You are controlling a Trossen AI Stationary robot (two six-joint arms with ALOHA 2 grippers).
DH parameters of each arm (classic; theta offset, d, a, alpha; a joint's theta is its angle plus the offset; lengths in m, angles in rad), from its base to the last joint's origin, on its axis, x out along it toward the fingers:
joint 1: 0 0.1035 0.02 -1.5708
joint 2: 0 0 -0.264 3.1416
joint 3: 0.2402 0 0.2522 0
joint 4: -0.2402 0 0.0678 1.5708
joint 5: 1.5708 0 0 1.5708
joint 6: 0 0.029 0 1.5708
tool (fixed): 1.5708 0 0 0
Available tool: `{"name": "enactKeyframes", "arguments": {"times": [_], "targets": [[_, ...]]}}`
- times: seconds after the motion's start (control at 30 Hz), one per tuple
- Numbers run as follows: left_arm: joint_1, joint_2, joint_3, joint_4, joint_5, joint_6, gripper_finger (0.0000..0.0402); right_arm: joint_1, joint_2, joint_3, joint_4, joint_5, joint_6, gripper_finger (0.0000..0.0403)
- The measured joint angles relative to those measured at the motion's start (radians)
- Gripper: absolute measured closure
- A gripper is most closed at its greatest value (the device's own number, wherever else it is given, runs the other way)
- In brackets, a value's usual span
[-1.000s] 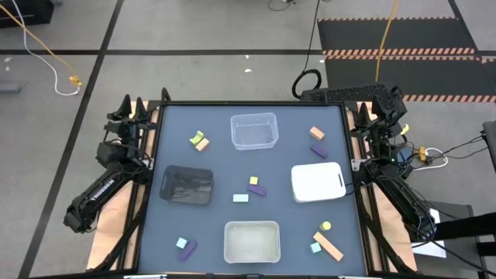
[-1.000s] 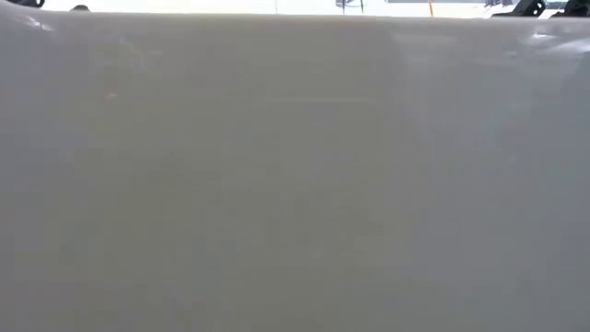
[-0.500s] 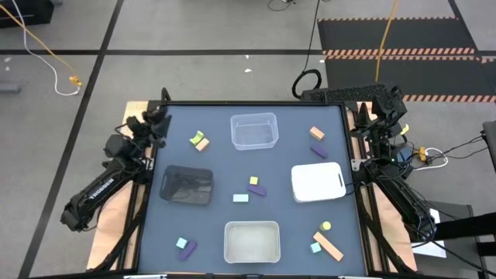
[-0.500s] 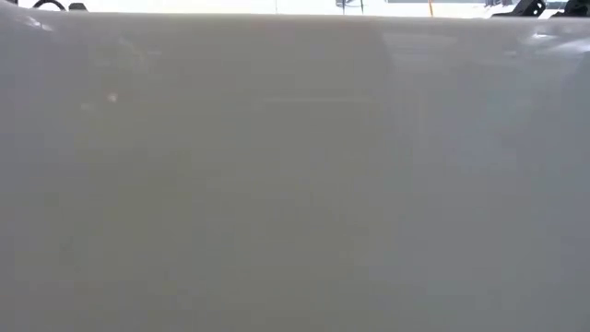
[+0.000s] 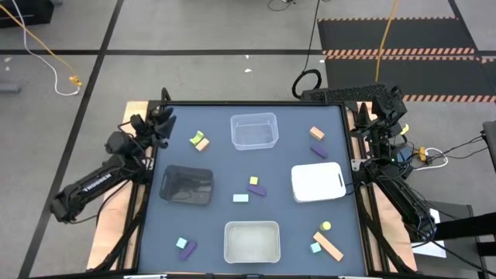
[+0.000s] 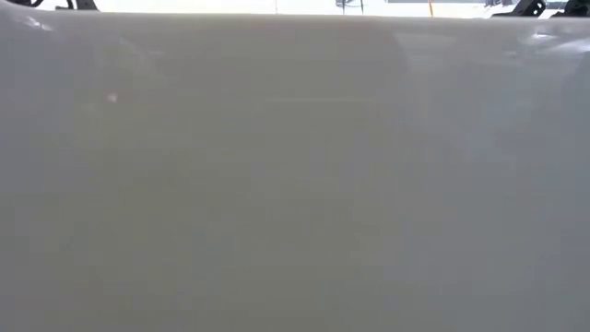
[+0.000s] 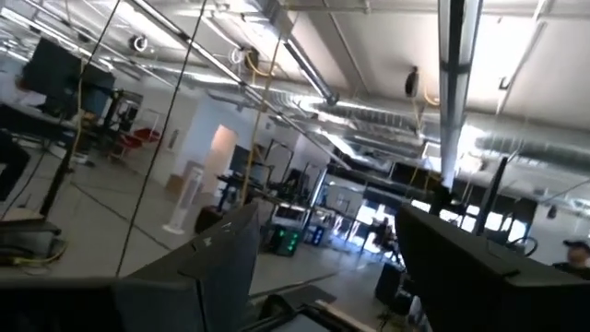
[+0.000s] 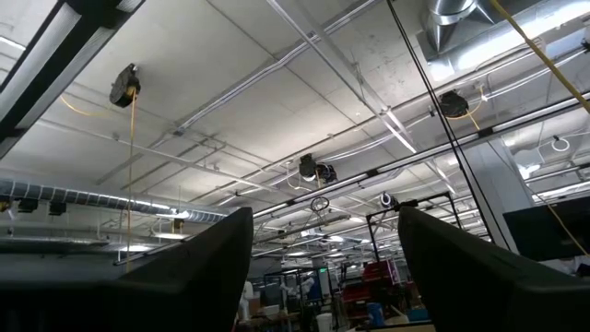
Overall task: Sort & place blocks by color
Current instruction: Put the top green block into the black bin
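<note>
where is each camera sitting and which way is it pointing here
High view: overhead, looking straight down on the table, trays and blocks; both arms show, left gripper and right gripper at the far corners.
Low view: at table height, blocked by a pale surface; no arm shows.
Left wrist view: aimed up at a room ceiling, past its own fingers.
Right wrist view: aimed up at the ceiling, past its own fingers.
Shared: both wrist views show ceiling pipes and lights.

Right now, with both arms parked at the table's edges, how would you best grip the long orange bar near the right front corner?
Grip the long orange bar across its narrow width at mid-length, coming straight down. It lies flat and diagonal, so turn the fingers square to its length. The teal block sits close on one side, so keep clear of that.
</note>
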Motion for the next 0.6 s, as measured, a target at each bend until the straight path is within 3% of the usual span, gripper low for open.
{"name": "enactKeyframes", "arguments": {"times": [0.17, 0.43, 0.6], "targets": [[0.0, 0.127, 0.105, -0.086, -0.003, 0.064, 0.0147, 0.0, 0.0, 0.0, 0.0, 0.0, 0.0, 0.0138], [-0.003, 0.394, 0.291, -0.358, -0.017, 0.082, 0.0147, 0.0, 0.0, 0.0, 0.0, 0.0, 0.0, 0.0138], [-0.014, 0.564, 0.366, -0.403, -0.017, 0.083, 0.0147, 0.0, 0.0, 0.0, 0.0, 0.0, 0.0, 0.0138]]}}
